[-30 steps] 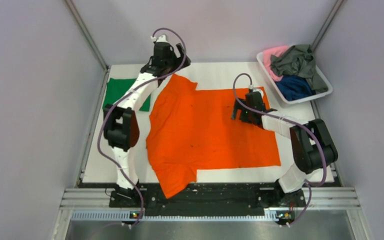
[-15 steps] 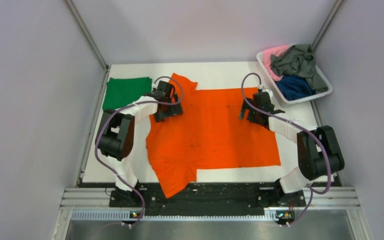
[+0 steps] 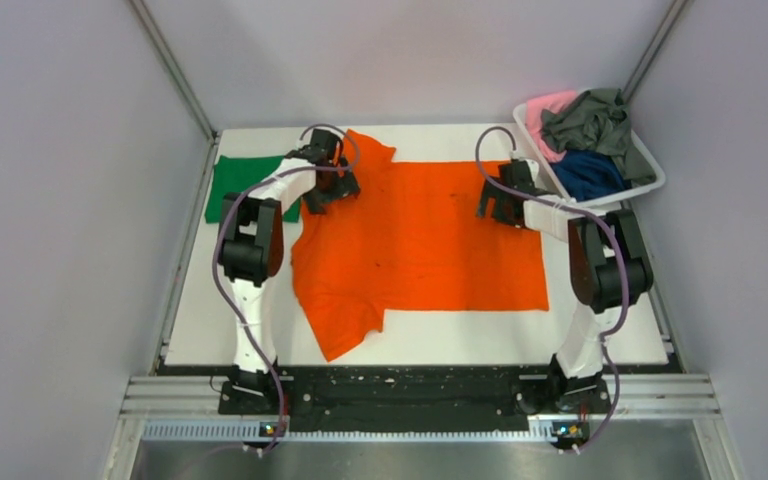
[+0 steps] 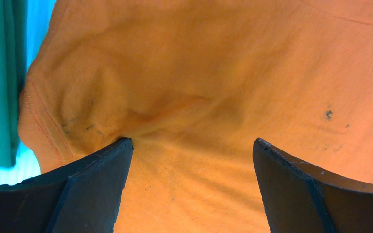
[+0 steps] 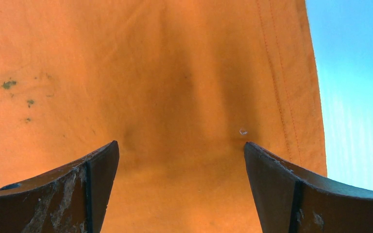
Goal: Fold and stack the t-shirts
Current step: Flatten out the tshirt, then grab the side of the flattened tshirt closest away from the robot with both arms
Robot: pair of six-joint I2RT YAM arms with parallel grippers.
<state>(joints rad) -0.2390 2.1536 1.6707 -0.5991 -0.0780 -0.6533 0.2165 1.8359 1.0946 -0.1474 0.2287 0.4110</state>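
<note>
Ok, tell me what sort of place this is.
Likely a lab test cell, not a home: bare grey panel walls enclose a white table, the left arm and right arm stand by a metal rail, and a basket holds t-shirts.

The white tabletop [image 3: 440, 340] fills the middle of the top view. An orange t-shirt [image 3: 420, 250] lies spread flat across its centre, one sleeve pointing to the lower left, the other to the top. A folded green t-shirt [image 3: 235, 185] lies at upper left, just beside it. A white basket [image 3: 538, 152] sits at the upper right corner.
</note>
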